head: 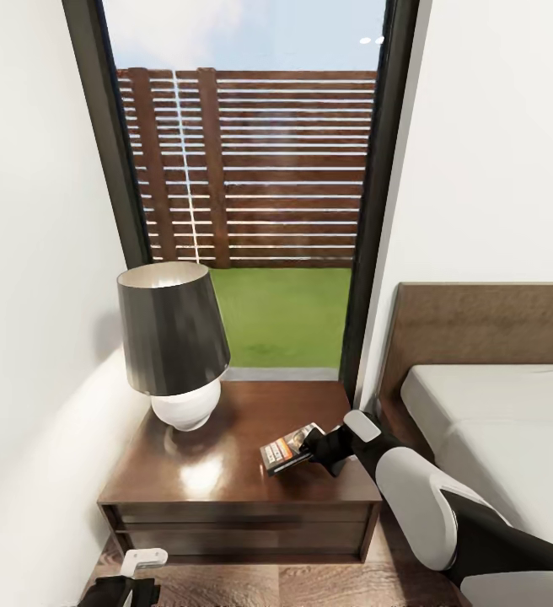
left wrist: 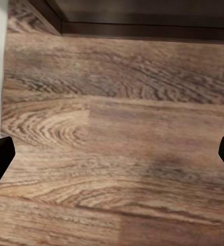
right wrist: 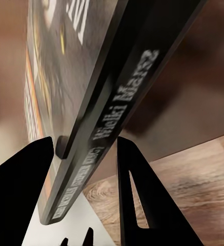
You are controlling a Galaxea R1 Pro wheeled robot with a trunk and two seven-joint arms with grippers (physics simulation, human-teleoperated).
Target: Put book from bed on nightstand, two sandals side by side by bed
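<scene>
A: Right gripper [head: 308, 447] pinching the book [head: 287, 448] by its near-right end; the book hangs tilted over the right half of the nightstand [head: 226, 472], near the front edge. From the head view it cannot be told whether the low corner touches the top.

B: Confirmed in the right wrist view — both fingers [right wrist: 135, 195] pressed on the book's [right wrist: 86, 102] cover and back, spine toward the camera. Left gripper [left wrist: 112, 154] spread, idle, over bare plank floor [left wrist: 117, 92] in front of the cabinet.

A: Step in hand, as judged: setting the book down. Advice — lower until the cover lies flat on the wood, then part the fingers; releasing while tilted risks a slide toward the front edge.

B: Also keep it clear of the lamp [head: 175, 346] at far left, well apart now. Bed [head: 496, 421] lies to the right, mattress bare where visible. Sandals remain to be done
</scene>
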